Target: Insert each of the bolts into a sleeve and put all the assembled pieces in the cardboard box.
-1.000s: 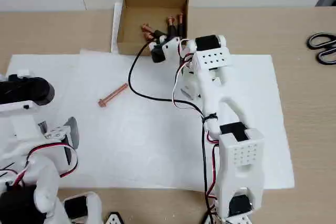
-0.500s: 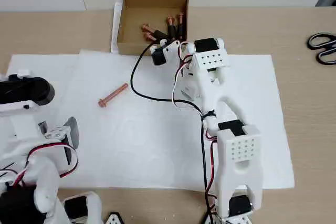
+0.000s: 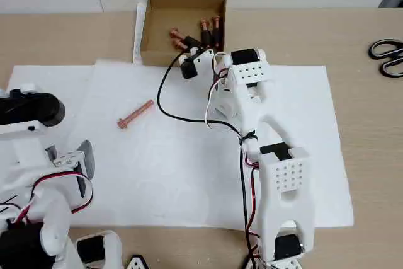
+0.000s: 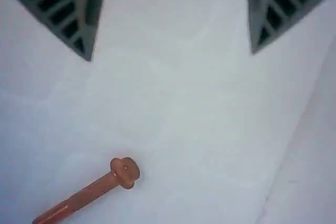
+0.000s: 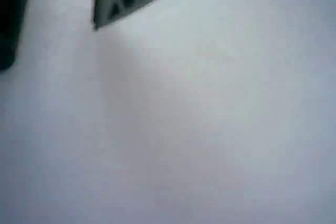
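The cardboard box stands at the table's far side and holds several copper bolts in black sleeves. One bare copper bolt lies on the white sheet, to the left of the middle. My right gripper hangs just in front of the box's near wall. In its wrist view the right gripper is open over bare sheet, holding nothing. My left gripper is near the table's left front. Its left gripper fingers stand wide open above the sheet, the bare bolt lying a little ahead of them.
Scissors lie on the wood at the far right. A white strip leans along the box's left wall. A black cable loops over the sheet beside the right arm.
My right arm has barely moved, its gripper still just in front of the box's near wall. The left arm and the loose bolt have stayed put.
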You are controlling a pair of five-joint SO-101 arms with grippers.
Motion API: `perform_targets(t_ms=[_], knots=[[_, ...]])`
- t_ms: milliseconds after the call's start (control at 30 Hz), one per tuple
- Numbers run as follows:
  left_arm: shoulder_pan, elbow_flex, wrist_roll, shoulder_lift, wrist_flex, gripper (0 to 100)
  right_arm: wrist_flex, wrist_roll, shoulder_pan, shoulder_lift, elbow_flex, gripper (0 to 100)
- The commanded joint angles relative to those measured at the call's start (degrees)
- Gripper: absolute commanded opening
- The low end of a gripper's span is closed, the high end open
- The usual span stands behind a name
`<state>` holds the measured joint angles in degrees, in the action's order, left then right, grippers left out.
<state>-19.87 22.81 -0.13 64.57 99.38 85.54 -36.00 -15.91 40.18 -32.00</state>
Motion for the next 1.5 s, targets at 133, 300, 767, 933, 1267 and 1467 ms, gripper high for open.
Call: perform_targets(t_ms=[133, 300, 767, 933, 1267, 1467], knots=[[-0.18, -0.04, -0.09, 0.35, 0.09, 19, -0.66, -0.53, -0.13, -0.13, -1.67, 15.2], [-0.26, -0.04, -0.09, 0.35, 0.09, 19, -0.22, -0.18, -0.04, 2.07, -1.67, 4.4], [-0.26, -0.04, -0.09, 0.35, 0.09, 19, 6.55, 10.02, 3.56, -7.25, -3.34, 0.4], [-0.26, -0.04, -0.09, 0.35, 0.09, 19, 10.95, 21.80, 3.30, -11.91, -3.16, 0.4], [-0.26, -0.04, -0.09, 0.35, 0.09, 19, 11.38, 34.02, 3.56, -8.13, -1.76, 0.4], [-0.26, -0.04, -0.09, 0.35, 0.09, 19, 7.96, 34.90, 4.18, -0.13, -1.76, 0.4]])
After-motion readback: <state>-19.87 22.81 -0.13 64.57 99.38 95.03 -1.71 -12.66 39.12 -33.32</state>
